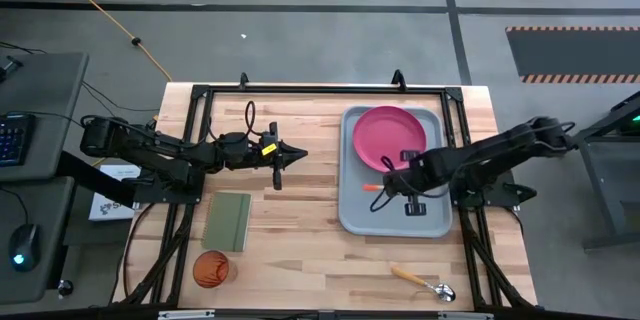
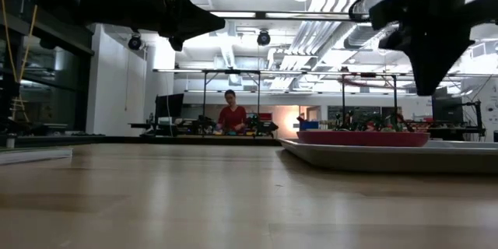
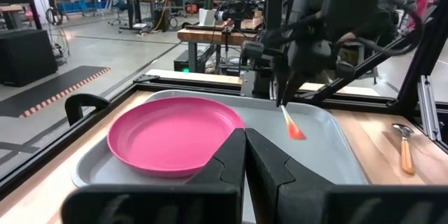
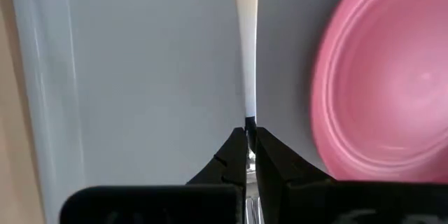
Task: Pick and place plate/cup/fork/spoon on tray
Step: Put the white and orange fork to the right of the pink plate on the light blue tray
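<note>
Right wrist: fork [image 4: 246, 56] pinched in right gripper [image 4: 250, 155].

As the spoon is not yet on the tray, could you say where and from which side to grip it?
I'd grip the spoon at the middle of its tan handle, from above, fingers across it: it lies flat on the table, and the handle is straight and slim, unlike the rounded bowl.

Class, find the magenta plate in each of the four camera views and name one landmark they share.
High view: plate at the tray's far end.
Low view: thin pink strip at right.
Left wrist view: centre-left.
Right wrist view: right edge.
Shared landmark: the blue-grey tray beneath it.
</note>
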`<action>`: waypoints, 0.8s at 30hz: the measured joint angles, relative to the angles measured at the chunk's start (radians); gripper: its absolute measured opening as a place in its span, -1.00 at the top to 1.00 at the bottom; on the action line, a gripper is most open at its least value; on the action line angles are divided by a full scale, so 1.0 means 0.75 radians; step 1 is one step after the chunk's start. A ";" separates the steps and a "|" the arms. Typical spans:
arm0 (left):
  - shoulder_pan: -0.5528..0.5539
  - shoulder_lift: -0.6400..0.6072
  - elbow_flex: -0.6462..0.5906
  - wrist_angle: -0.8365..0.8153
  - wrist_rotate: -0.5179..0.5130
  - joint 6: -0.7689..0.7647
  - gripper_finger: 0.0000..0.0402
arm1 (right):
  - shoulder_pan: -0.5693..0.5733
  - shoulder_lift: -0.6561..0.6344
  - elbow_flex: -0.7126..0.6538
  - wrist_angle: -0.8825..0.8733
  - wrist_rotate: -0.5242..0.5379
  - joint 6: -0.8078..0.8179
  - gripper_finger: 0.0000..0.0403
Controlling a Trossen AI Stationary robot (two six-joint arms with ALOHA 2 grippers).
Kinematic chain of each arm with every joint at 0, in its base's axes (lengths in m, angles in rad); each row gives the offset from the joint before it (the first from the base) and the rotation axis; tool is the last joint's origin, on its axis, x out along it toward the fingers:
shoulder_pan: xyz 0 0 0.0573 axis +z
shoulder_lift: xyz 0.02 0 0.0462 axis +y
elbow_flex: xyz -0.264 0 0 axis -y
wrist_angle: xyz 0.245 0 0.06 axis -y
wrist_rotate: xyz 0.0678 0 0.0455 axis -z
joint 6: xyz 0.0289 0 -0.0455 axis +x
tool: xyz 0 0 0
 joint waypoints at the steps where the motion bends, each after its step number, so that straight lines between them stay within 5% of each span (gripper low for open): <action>1: 0.000 -0.001 0.000 0.000 0.001 0.000 1.00 | -0.005 0.019 -0.001 -0.002 -0.017 -0.012 1.00; 9: -0.001 0.000 0.000 -0.001 0.005 0.000 1.00 | -0.060 0.060 -0.204 0.217 -0.148 -0.043 1.00; 24: -0.001 0.000 0.000 -0.001 0.006 -0.012 1.00 | -0.176 0.162 -0.207 0.254 -0.091 0.053 1.00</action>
